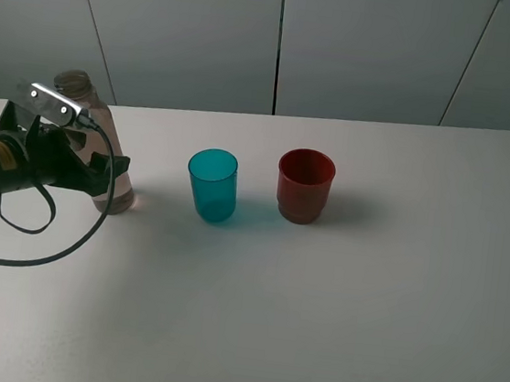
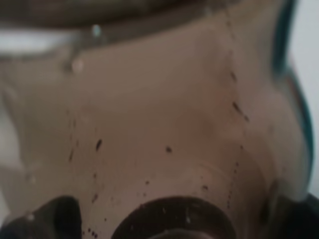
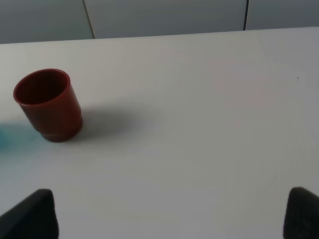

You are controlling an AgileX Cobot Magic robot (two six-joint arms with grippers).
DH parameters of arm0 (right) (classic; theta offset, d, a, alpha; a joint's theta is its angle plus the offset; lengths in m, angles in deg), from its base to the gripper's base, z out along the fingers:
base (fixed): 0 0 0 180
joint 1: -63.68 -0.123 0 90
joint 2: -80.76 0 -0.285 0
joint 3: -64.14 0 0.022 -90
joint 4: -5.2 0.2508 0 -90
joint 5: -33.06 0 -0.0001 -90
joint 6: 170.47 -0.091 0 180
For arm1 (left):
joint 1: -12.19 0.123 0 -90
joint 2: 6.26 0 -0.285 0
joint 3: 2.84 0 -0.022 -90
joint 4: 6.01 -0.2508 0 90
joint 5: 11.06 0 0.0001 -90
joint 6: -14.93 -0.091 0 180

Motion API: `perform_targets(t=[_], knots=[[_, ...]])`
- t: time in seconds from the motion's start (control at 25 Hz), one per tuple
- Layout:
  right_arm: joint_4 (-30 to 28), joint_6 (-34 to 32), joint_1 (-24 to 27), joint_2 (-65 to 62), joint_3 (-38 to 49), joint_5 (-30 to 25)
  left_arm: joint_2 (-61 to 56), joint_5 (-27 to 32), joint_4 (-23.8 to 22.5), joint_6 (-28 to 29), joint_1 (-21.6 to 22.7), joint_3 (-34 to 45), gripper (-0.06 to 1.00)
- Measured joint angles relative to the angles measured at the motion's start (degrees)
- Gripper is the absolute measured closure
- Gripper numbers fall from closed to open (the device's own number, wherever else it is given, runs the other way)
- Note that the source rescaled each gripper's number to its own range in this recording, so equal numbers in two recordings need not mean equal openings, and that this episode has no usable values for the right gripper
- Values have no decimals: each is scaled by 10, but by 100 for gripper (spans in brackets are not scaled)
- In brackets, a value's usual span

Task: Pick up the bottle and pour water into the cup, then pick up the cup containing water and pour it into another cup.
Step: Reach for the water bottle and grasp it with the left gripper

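Observation:
The bottle (image 1: 119, 185), clear and brownish with no cap, stands on the table at the far left and fills the left wrist view (image 2: 159, 124). My left gripper (image 1: 99, 166) is around its lower body, with its jaws still open. The teal-blue cup (image 1: 211, 186) stands upright just right of the bottle. The dark red cup (image 1: 304, 187) stands upright right of the teal one and also shows in the right wrist view (image 3: 48, 105). My right gripper (image 3: 169, 214) is open and empty, well away from the red cup, and out of the exterior view.
The white table (image 1: 362, 305) runs back to a grey panelled wall (image 1: 373, 48). A black cable (image 1: 36, 254) from my left arm loops over the table's left side.

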Motion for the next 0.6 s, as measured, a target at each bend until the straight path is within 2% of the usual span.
perform_targets(t=[0.6], knots=[[0, 0, 0, 0, 0, 0, 0, 7, 7, 0, 0, -26, -5]])
